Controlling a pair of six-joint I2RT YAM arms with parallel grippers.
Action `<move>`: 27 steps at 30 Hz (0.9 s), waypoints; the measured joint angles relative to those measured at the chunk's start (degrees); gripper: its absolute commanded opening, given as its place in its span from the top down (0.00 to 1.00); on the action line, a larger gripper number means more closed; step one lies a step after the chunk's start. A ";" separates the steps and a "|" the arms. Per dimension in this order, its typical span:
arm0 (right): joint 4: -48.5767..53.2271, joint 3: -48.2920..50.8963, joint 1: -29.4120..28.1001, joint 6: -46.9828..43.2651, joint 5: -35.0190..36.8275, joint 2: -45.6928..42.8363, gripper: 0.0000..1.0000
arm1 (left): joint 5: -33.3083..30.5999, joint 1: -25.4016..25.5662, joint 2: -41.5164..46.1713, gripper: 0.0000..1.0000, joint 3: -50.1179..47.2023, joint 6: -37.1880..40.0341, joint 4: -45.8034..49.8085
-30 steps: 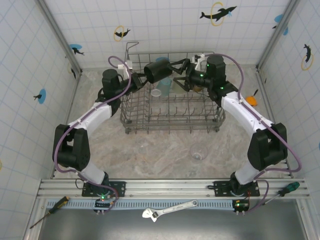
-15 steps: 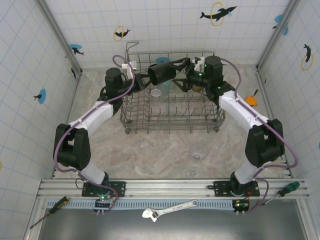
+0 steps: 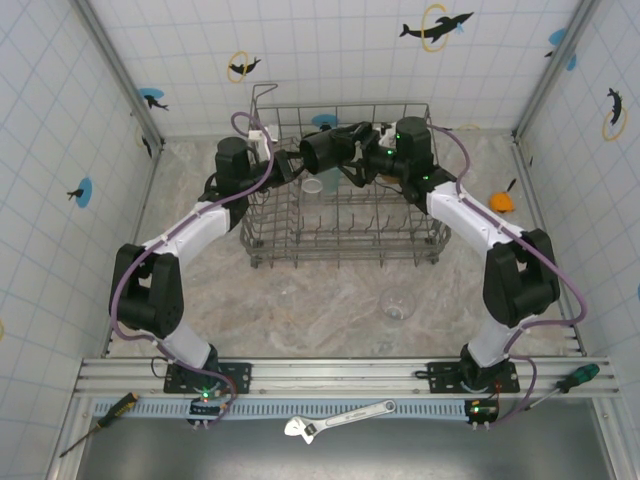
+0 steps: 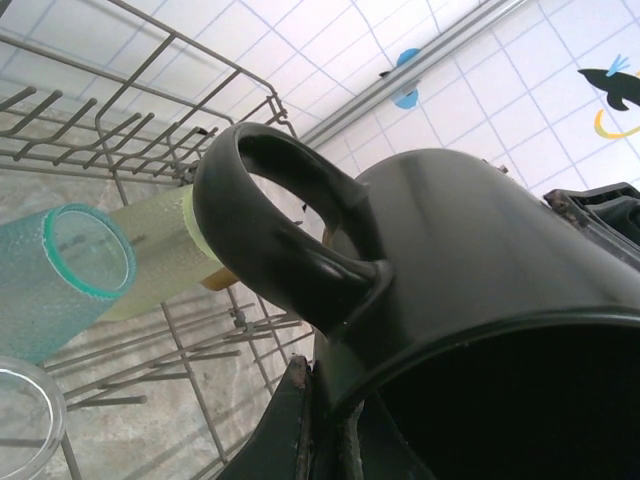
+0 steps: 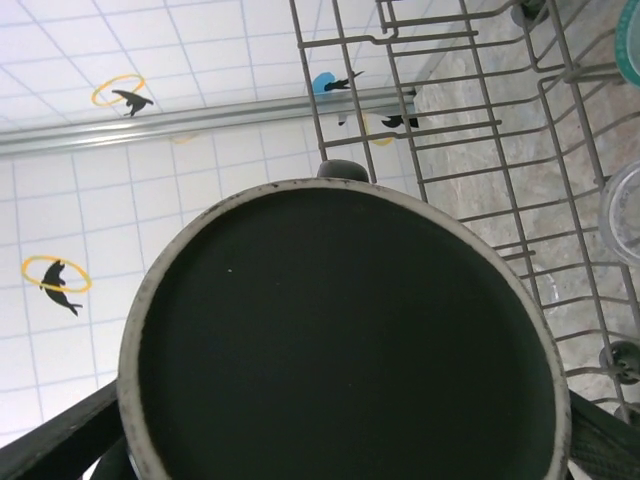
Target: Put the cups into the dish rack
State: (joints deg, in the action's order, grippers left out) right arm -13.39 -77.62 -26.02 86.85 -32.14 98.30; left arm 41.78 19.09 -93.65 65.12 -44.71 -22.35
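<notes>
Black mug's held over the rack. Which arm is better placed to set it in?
Right. The left gripper is shut on the rim of the black mug beside its handle, holding it over the dish rack. The right gripper is closing around the mug's base to take it.

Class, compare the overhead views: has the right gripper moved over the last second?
Yes. The right gripper has shifted left along the dish rack's far rim, towards the black mug held by the left gripper.
</notes>
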 measured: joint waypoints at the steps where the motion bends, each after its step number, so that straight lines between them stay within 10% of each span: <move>1: -0.20 0.00 0.00 0.55 0.20 0.02 0.26 | -0.07 0.00 0.00 1.00 0.09 0.17 0.02; 17: -3.30 0.02 -0.55 1.36 2.62 0.04 0.90 | -1.16 0.00 -0.02 0.96 1.03 1.29 -0.26; 27: -4.31 1.60 -0.28 -5.29 7.98 -0.11 1.00 | -0.17 0.00 0.17 0.51 1.33 1.27 -0.46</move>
State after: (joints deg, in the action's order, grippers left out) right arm -17.69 -76.03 -26.30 81.56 -24.16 98.19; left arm 41.60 19.09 -93.47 66.46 -43.44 -22.81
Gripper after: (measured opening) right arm 0.833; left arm 0.403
